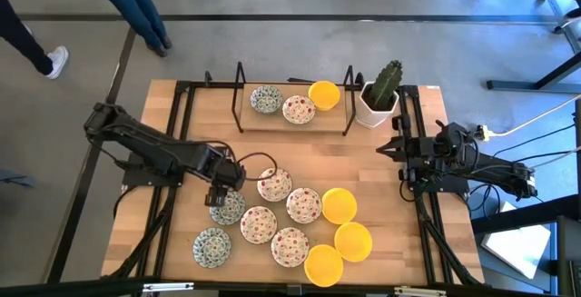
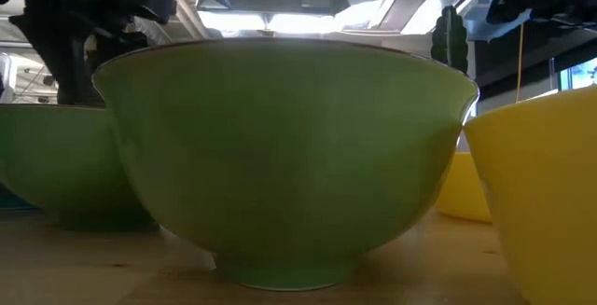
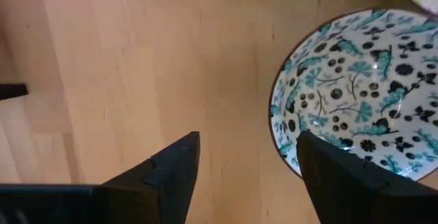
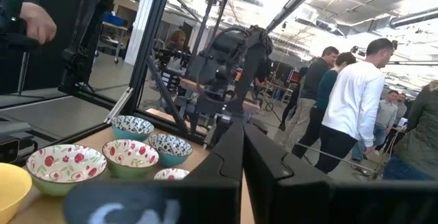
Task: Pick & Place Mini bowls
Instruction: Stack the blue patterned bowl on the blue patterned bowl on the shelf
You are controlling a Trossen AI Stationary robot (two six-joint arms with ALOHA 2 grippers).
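Hovering with jaws spread astride its rim, the left gripper (image 3: 246, 172) faces the green-patterned bowl (image 1: 227, 207) among others on the tabletop (image 1: 372, 152), probably light, stiff, glossy, chippable—best pinched at the rim—while the right gripper (image 1: 397, 150) waits closed.

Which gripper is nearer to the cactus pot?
Right. The right gripper waits just below the cactus pot at the table's right edge; the left gripper is far across, over a green-patterned bowl.

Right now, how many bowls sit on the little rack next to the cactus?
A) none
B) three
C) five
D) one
B: the rack holds a blue-green patterned bowl, a red-speckled bowl and a yellow bowl, left of the cactus.
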